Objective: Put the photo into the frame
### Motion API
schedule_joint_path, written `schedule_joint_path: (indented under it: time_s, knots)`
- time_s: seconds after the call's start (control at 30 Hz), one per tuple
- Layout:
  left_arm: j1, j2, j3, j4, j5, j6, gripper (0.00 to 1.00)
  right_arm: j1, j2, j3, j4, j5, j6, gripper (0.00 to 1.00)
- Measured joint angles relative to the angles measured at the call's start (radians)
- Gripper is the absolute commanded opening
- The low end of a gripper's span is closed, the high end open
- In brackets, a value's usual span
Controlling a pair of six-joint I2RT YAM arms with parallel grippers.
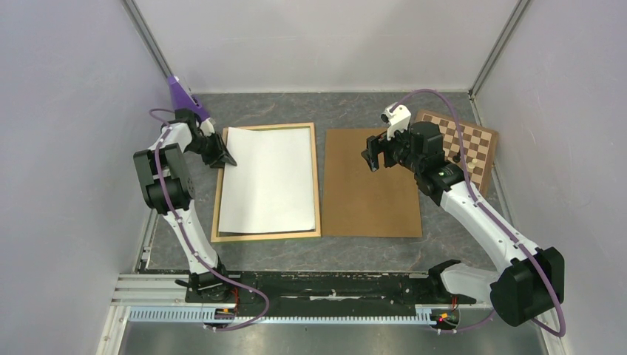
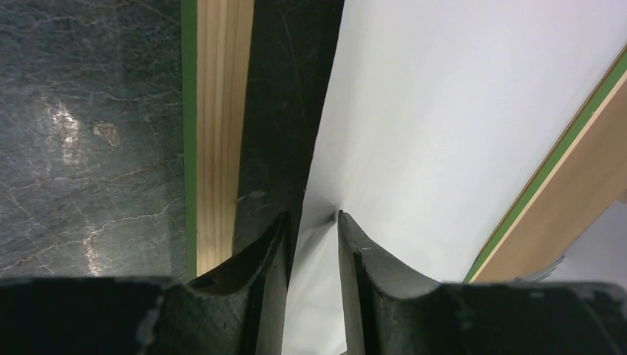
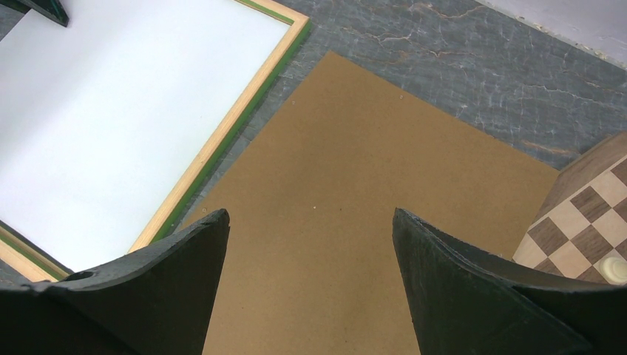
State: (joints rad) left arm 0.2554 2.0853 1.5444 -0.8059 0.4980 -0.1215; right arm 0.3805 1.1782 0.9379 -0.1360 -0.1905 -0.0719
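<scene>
The photo lies white back up inside the pale wood frame, back face up, at the table's left. Its left edge rises off the table near the far corner. My left gripper is at that edge. In the left wrist view the photo runs between the fingers of the left gripper. The jaws stand a little apart, wider than the sheet, with the right fingertip touching it. The frame rail lies just left. My right gripper hangs open and empty over the hardboard; in its own view the right gripper holds nothing.
A plain brown hardboard panel lies flat right of the frame. A brown-and-cream chessboard sits at the far right, partly under the right arm, with a white piece on it. Grey walls close in on both sides.
</scene>
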Motion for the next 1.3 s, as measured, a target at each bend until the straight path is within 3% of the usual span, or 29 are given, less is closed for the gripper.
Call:
schedule_joint_path:
  time_s: [0.83,1.3]
  knots:
    - [-0.003,-0.004,0.047,-0.038,-0.121,0.003,0.49,0.0,0.0,-0.008,0.0,0.0,-0.004,0.84]
    - [-0.019,-0.134,0.01,-0.023,-0.177,0.05,0.5,0.0,-0.002,-0.037,0.007,0.013,-0.031,0.85]
